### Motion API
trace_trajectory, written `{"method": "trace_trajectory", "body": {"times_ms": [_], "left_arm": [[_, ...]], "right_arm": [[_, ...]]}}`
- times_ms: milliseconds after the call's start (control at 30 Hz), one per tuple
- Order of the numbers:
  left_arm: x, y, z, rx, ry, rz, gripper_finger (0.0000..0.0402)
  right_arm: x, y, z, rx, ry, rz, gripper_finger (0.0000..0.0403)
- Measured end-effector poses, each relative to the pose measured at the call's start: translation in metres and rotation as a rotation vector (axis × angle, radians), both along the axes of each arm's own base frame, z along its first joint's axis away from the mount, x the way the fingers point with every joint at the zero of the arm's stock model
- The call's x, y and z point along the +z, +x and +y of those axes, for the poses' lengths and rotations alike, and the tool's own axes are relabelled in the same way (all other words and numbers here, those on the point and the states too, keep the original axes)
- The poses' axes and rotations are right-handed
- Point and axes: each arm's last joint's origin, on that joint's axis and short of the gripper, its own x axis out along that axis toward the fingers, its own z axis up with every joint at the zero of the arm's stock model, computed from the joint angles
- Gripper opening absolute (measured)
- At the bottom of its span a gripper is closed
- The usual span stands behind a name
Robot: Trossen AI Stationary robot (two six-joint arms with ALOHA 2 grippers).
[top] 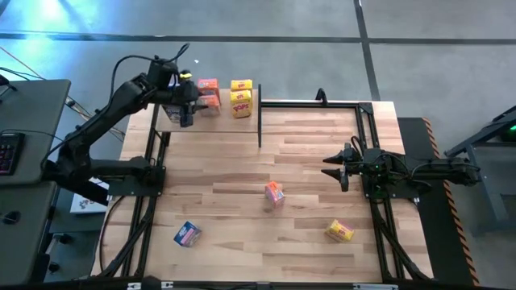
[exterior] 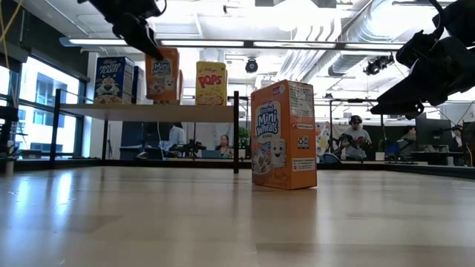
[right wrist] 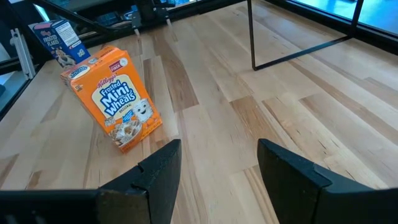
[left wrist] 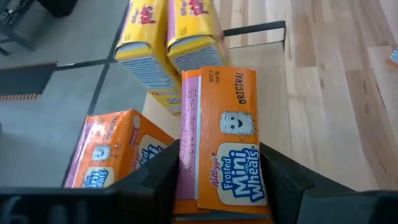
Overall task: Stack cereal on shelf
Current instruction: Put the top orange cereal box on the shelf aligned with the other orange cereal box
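The planked light-wood tabletop (top: pixel 306 161) carries the small light-wood shelf board on thin black posts (exterior: pixel 148 112) at its far left corner. On that shelf stand yellow cardboard Pops boxes (top: pixel 241 97), an orange Mini-Wheats box (top: pixel 209 84) and, seen from table height, a blue Frosted Flakes box (exterior: pixel 113 79).

The left gripper (top: pixel 182 105) hangs over the shelf, its fingers clamped on the flat faces of another orange Mini-Wheats carton (left wrist: pixel 222 149). That held carton sits just beside the shelved orange one, with the yellow boxes just beyond. Its long axis points straight out from the claw, so setting it down probably calls for a short lowering into the spot next to its twin.

The right gripper (top: pixel 336 167) waits at the table's right side, jaws apart and holding nothing. Three boxes remain on the table: an upright orange carton (top: pixel 274 192) mid-table, nearest the right arm, a yellow one (top: pixel 339 232) towards the near right and a blue one (top: pixel 187 234) near left.
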Motion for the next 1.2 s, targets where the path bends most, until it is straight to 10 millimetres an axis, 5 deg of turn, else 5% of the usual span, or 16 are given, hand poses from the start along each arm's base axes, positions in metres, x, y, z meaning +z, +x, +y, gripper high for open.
{"method": "trace_trajectory", "body": {"times_ms": [667, 1200], "left_arm": [[-0.018, 0.001, 0.028, -0.005, -0.084, 0.017, 0.0163], [-0.018, 0.0, 0.03, 0.011, -0.078, 0.021, 0.0218]], "right_arm": [[0.0, 0.0, 0.0, 0.0, 0.0, 0.0, 0.0205], [0.0, 0.0, 0.0, 0.0, 0.0, 0.0, 0.0205]]}}
